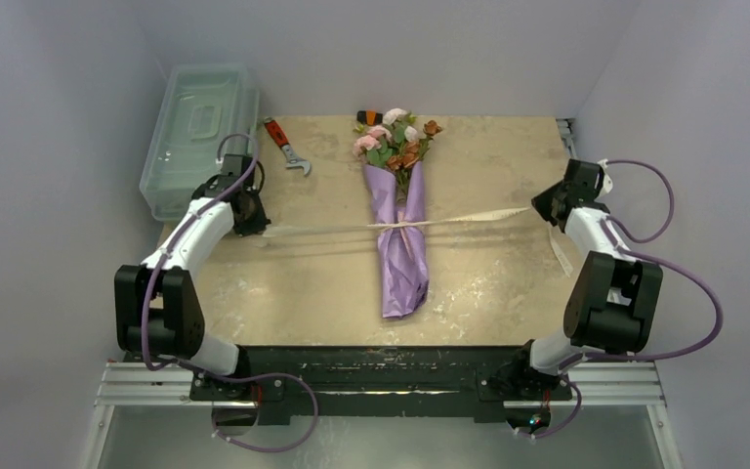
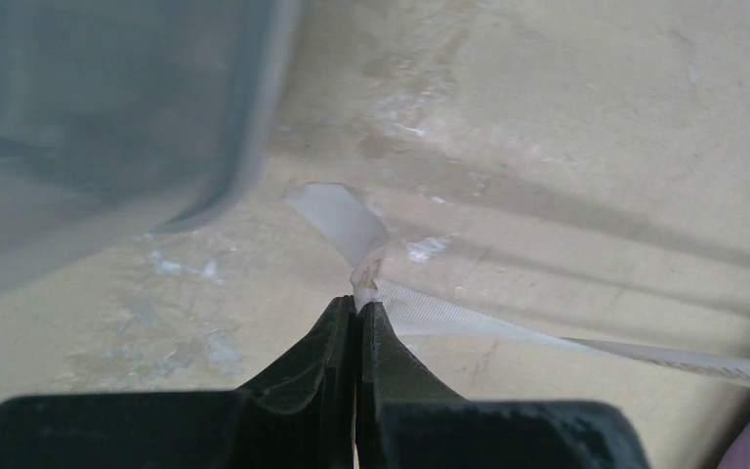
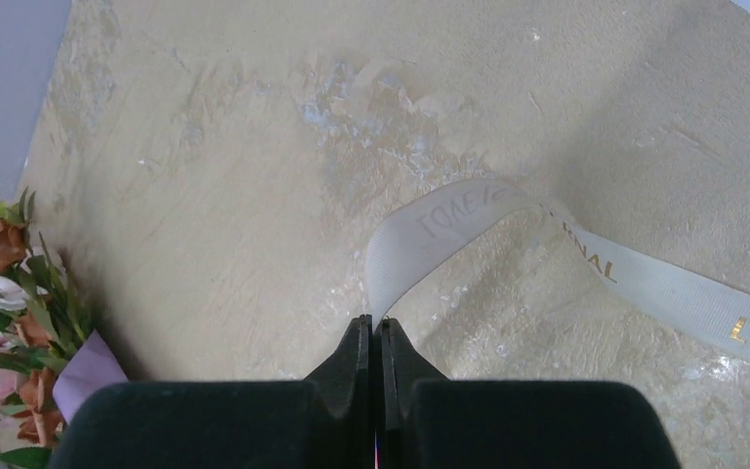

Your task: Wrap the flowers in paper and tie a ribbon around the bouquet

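Observation:
The bouquet (image 1: 397, 210) lies mid-table, its pink, white and orange flowers (image 1: 395, 137) pointing to the far side and their stems rolled in lilac paper (image 1: 402, 259). The cream ribbon (image 1: 332, 229) is knotted around the roll and stretches tight to both sides. At the left, beside the plastic box, my left gripper (image 1: 254, 223) is shut on the ribbon (image 2: 420, 311); a short end curls past the tips (image 2: 358, 305). My right gripper (image 1: 543, 207) at the right is shut on the ribbon (image 3: 430, 239), whose gold-lettered tail lies on the table. The flowers (image 3: 10, 322) show at that view's left edge.
A clear plastic box (image 1: 197, 132) stands at the back left, close to my left gripper (image 2: 98, 117). A red-handled adjustable wrench (image 1: 285, 145) lies on the table behind the left arm. White walls close in on the left, back and right.

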